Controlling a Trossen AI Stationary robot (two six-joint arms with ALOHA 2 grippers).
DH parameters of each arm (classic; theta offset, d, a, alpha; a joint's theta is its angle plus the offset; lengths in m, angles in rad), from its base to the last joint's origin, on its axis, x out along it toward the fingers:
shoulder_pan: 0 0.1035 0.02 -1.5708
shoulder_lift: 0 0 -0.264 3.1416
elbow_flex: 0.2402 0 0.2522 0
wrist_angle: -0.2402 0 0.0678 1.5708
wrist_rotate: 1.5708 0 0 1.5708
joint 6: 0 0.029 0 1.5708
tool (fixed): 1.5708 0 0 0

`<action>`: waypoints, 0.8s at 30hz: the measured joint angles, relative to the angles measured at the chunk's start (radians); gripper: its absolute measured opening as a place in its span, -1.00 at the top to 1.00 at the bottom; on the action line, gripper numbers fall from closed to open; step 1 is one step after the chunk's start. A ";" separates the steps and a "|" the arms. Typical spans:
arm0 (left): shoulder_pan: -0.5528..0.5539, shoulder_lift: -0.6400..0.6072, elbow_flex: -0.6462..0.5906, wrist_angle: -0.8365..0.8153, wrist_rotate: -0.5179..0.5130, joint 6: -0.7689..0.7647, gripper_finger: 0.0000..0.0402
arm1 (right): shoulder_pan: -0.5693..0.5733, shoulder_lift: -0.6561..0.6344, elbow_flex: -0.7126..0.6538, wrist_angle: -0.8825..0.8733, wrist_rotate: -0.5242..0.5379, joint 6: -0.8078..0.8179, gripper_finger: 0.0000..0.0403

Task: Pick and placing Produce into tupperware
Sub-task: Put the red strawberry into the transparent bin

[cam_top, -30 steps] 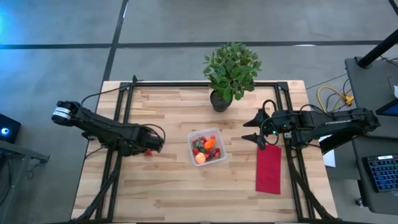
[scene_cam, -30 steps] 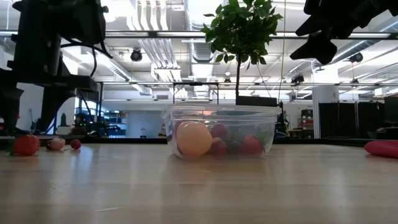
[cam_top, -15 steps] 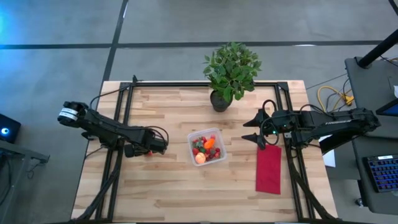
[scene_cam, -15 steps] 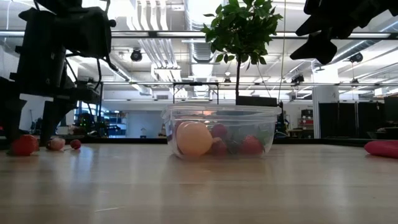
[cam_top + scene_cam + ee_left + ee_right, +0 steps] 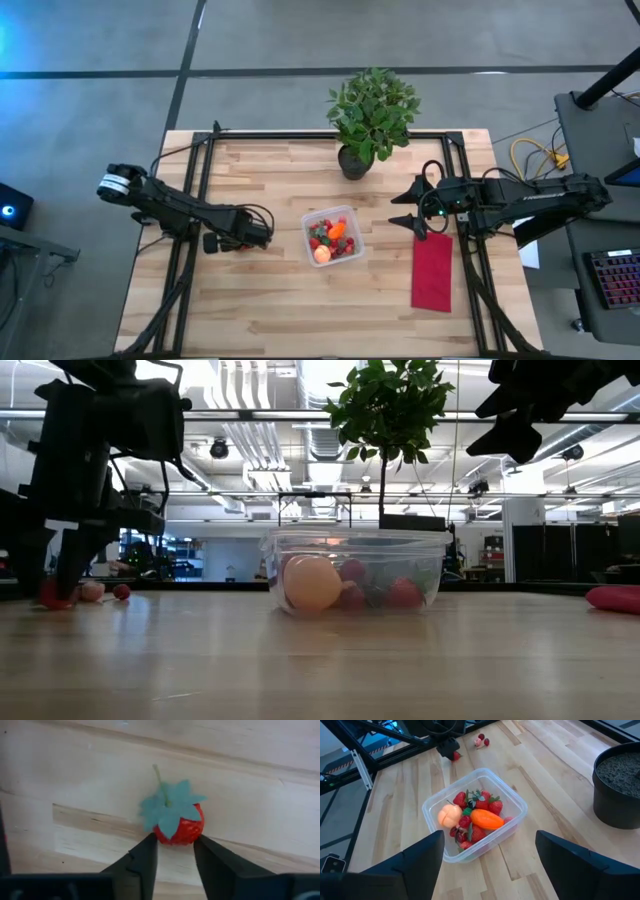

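A small red strawberry (image 5: 179,826) with a green top lies on the wood table left of the tupperware. My left gripper (image 5: 175,842) points down over it and is shut on it; it also shows in the low view (image 5: 55,585) and from above (image 5: 240,240). The clear tupperware (image 5: 332,236) stands mid-table and holds a peach-orange fruit (image 5: 449,814), an orange carrot (image 5: 487,819) and several strawberries. My right gripper (image 5: 405,210) hangs open above the table, right of the tupperware. My left gripper pinches the strawberry's red body (image 5: 186,834) between its two fingertips (image 5: 150,845), one on each side below the green top. The fingers come from above, pointing down. The strawberry rests on the table, leafy top up.
Two or three more small fruits (image 5: 92,591) lie on the table just beyond the left gripper, also seen from the right wrist (image 5: 481,740). A potted plant (image 5: 372,115) stands at the far edge. A red cloth (image 5: 432,270) lies right of the tupperware.
My left gripper has sunk toward the table and shifted a little toward the tupperware. Its fingers have drawn together around the strawberry, which has stayed on the wood.
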 joint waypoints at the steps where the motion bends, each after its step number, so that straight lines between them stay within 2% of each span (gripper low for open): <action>1: 0.000 0.000 0.000 0.000 0.000 0.001 0.49 | 0.000 0.000 0.000 0.000 0.000 0.000 -0.52; 5: 0.000 0.000 0.002 0.000 -0.026 0.007 0.59 | 0.000 0.000 0.000 0.000 0.000 0.000 -0.54; 12: 0.001 -0.025 0.057 -0.015 -0.167 0.059 0.64 | 0.000 0.000 0.000 0.000 0.000 0.000 -0.52; 24: 0.001 -0.026 0.059 -0.028 -0.200 0.055 0.61 | 0.000 0.000 0.000 0.000 0.000 0.000 -0.54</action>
